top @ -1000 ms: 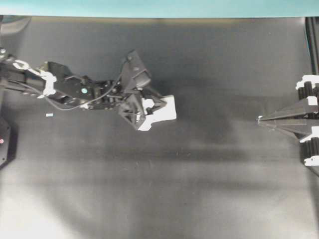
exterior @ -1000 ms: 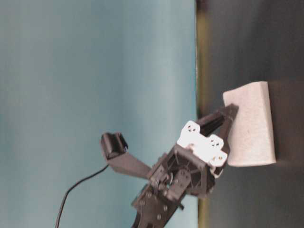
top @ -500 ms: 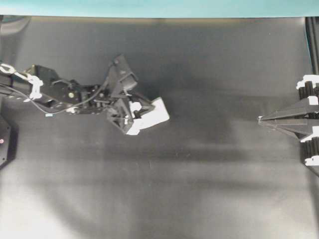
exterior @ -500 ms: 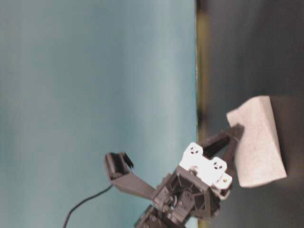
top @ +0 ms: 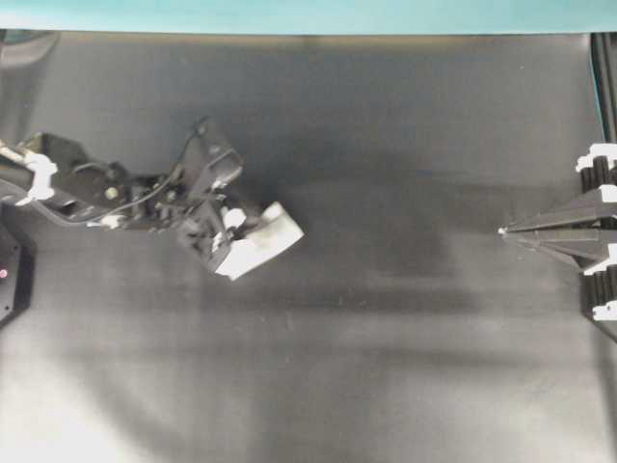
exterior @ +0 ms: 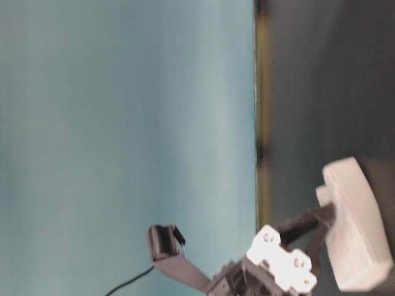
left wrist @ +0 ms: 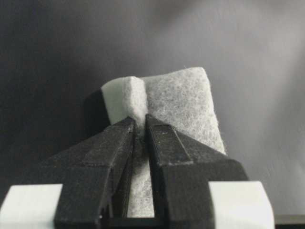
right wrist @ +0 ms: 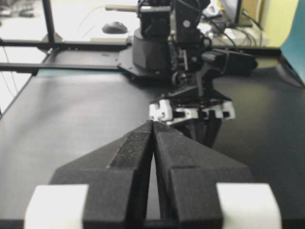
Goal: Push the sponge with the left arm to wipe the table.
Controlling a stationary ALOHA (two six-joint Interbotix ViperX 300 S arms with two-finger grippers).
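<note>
The white sponge (top: 265, 239) lies on the black table (top: 386, 367), left of the middle, turned at an angle. My left gripper (top: 239, 238) is shut on it: in the left wrist view its tips (left wrist: 138, 122) pinch a raised fold of the sponge (left wrist: 183, 102). The table-level view shows the sponge (exterior: 357, 237) tilted, with the left gripper's fingers (exterior: 311, 217) against its edge. My right gripper (top: 503, 231) is shut and empty at the far right, high over the table, and it also shows in the right wrist view (right wrist: 153, 123).
A teal strip (top: 289, 14) runs along the table's far edge. A black device with a red light (top: 6, 274) sits at the left edge. The left arm's base (right wrist: 157, 47) stands across from the right gripper.
My left gripper has drawn back to the left and slightly toward the near side, dragging the sponge with it. The sponge has turned and tilted. The right arm has not moved.
</note>
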